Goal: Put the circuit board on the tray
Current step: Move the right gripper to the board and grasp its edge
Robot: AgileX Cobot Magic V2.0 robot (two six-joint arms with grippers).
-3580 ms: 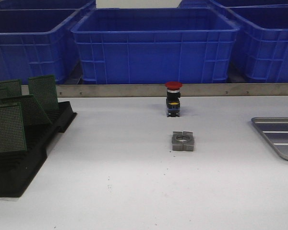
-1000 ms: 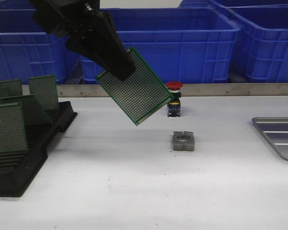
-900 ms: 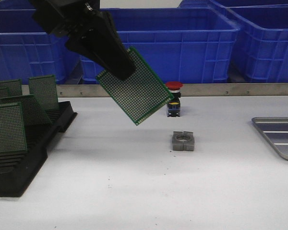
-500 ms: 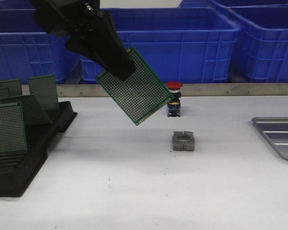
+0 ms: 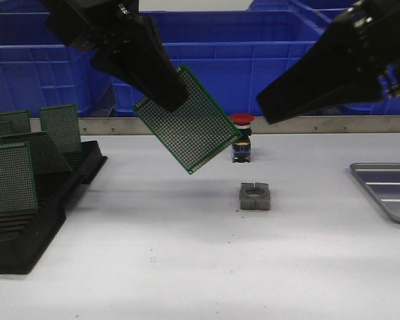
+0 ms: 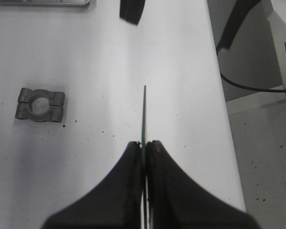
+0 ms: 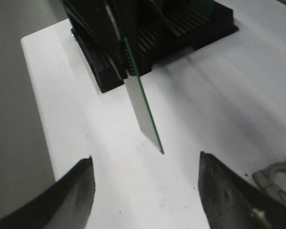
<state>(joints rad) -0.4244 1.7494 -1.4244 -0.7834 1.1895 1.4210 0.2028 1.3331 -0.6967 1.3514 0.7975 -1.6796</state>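
Note:
My left gripper (image 5: 167, 100) is shut on a green circuit board (image 5: 190, 120) and holds it tilted in the air above the middle of the table. In the left wrist view the board (image 6: 144, 114) shows edge-on between the closed fingers (image 6: 144, 143). My right gripper (image 5: 270, 110) is open and empty, in the air to the right of the board, pointing at it. In the right wrist view the board (image 7: 143, 107) hangs ahead of the wide-open gripper (image 7: 145, 162). The silver-grey tray (image 5: 387, 190) lies at the right edge of the table.
A black slotted rack (image 5: 33, 213) with several green boards stands at the left. A red-topped push button (image 5: 241, 140) and a grey metal clamp block (image 5: 255, 197) sit mid-table. Big blue bins (image 5: 213, 60) line the back behind a metal rail.
My right gripper has come into view from the upper right, towards the board. The left gripper has lifted the board and now holds it still.

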